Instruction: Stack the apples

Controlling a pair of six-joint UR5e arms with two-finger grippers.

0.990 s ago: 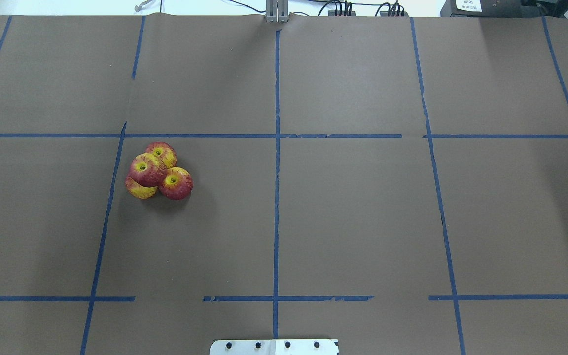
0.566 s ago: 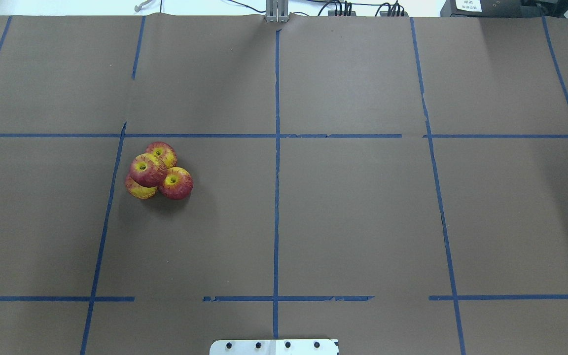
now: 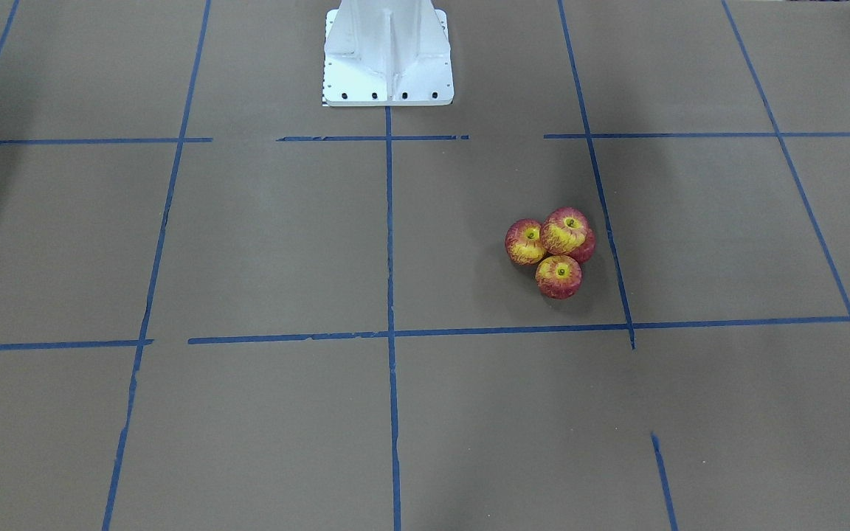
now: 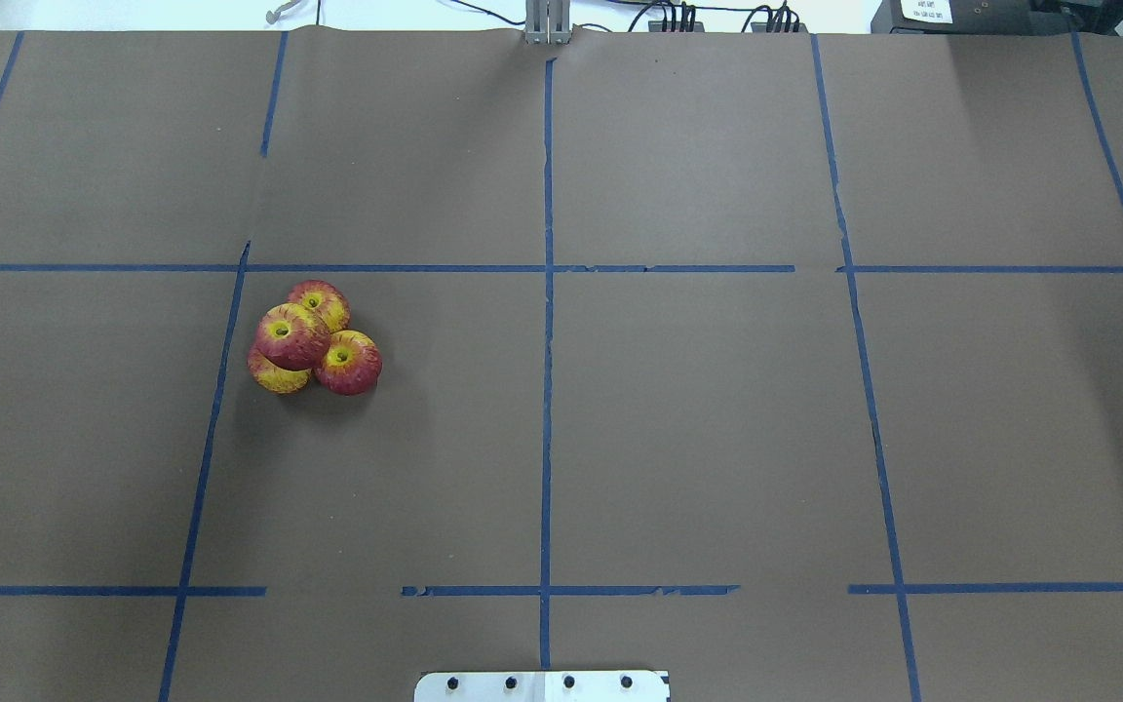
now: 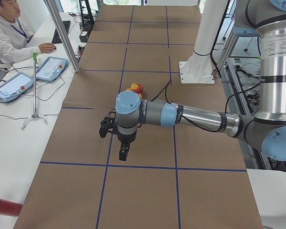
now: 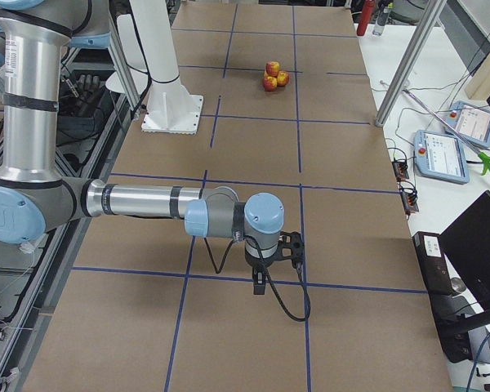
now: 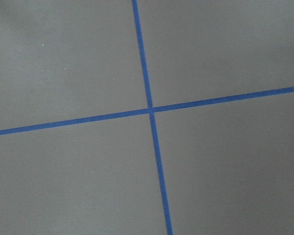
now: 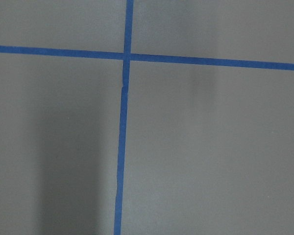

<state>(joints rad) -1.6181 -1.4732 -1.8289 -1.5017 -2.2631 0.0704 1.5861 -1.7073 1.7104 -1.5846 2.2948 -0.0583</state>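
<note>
Four apples sit in a tight pile on the brown table left of centre. One apple [image 4: 292, 336] rests on top of three others: a far one [image 4: 319, 302], a right one [image 4: 348, 363] and a near-left one [image 4: 278, 376]. In the front view the top apple [image 3: 565, 230] sits over the rest. My left gripper [image 5: 122, 155] hangs far from the pile, over the table's left end; I cannot tell whether it is open or shut. My right gripper [image 6: 259, 284] hangs over the right end; I cannot tell its state either. Both wrist views show only paper and tape.
Blue tape lines [image 4: 547, 292] grid the brown paper. The white robot base plate [image 4: 542, 685] sits at the near edge. An operator [image 5: 9, 38] sits at a side table with tablets [image 5: 50, 68]. A metal post [image 5: 62, 33] stands at the table's far edge.
A black part of my left arm at the overhead view's left edge one second ago has moved out of that view. The apples have not moved.
</note>
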